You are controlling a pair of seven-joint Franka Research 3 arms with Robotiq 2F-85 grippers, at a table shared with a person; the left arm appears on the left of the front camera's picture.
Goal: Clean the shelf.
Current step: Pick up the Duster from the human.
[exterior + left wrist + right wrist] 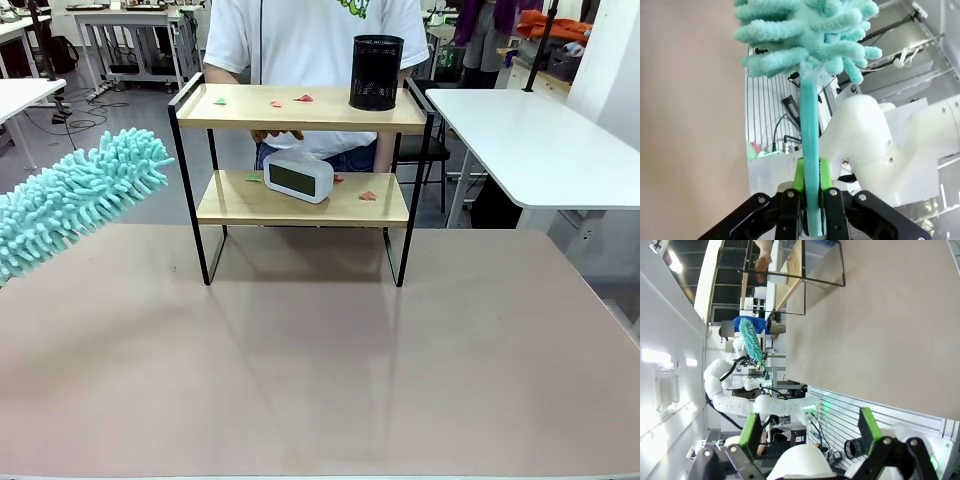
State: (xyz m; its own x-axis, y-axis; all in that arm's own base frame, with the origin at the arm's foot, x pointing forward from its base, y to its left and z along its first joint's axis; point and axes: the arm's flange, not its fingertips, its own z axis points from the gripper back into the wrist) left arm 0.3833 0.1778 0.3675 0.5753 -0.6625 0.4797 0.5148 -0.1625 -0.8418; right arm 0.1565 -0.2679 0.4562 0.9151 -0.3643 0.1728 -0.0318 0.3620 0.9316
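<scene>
The shelf (318, 117) stands at twelve o'clock on our brown table (320, 380), both boards dotted with red and green scraps (303, 98) — a black mesh cup (376, 72) at two o'clock on top, a white clock (298, 176) below. At the shelf's nine o'clock hangs the teal duster (75, 195), its handle pinched in our left gripper (811, 177); our right gripper (810, 430) gapes wide, empty. We judge this the approach — next, sweep the top board without toppling the cup.

the shelf (320, 112) has pale wood boards in a black frame. the duster (80, 195) is turquoise, handle too. on the boards: a black mesh cup (376, 72), a white clock (298, 176) (dark display), and red, orange and green scraps (303, 98). the table (320, 370) is dusty pink. the left gripper (810, 175) is black with green pads.
</scene>
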